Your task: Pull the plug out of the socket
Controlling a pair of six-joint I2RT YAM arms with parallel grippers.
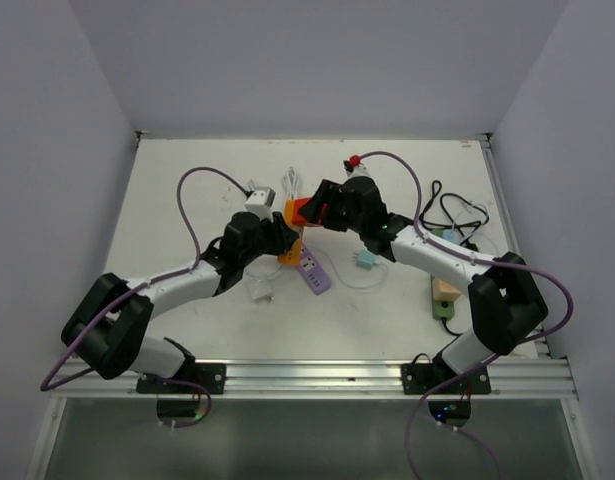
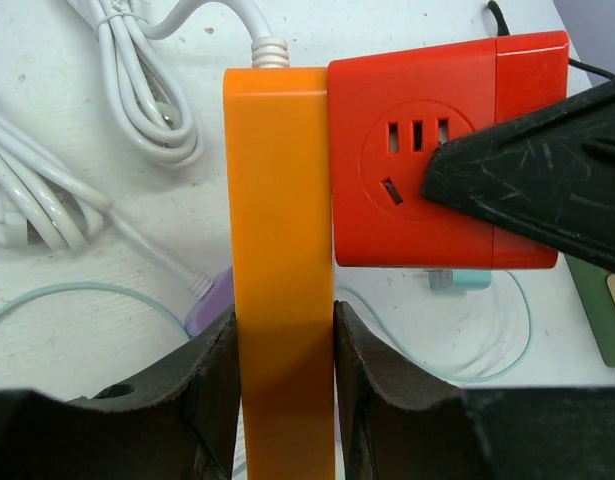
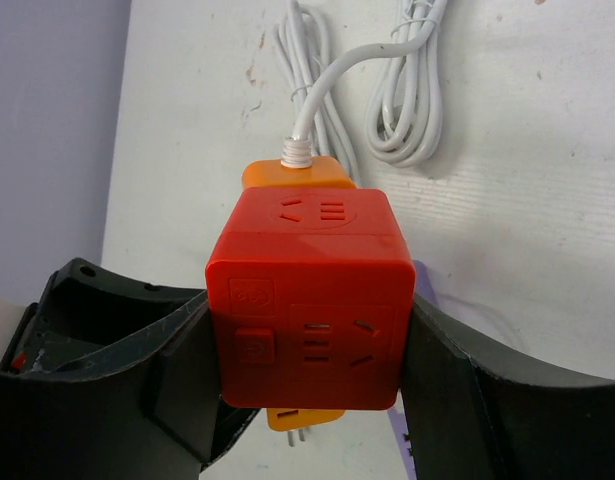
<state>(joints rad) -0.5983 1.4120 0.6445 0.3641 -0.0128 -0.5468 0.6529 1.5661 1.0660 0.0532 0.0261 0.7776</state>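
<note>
Left gripper [image 2: 284,375] fingers clenched on the orange power strip, one finger each side of its flat body, white cord [image 2: 242,15] running out the far end. Right gripper [image 3: 307,345] fingers grasp the red cube plug [image 3: 307,300] from both sides. Plug and socket are touching, seated flush, held up between the two grippers above the tabletop [image 1: 387,300]; not yet separated. Risks: left fingers hold the middle of the smooth strip, so a pull could slide them off. An off-axis pull could twist the cube in the right fingers or bend the prongs. The cord may snag on the white cable coils [image 2: 137,90] beyond the fingers.
</note>
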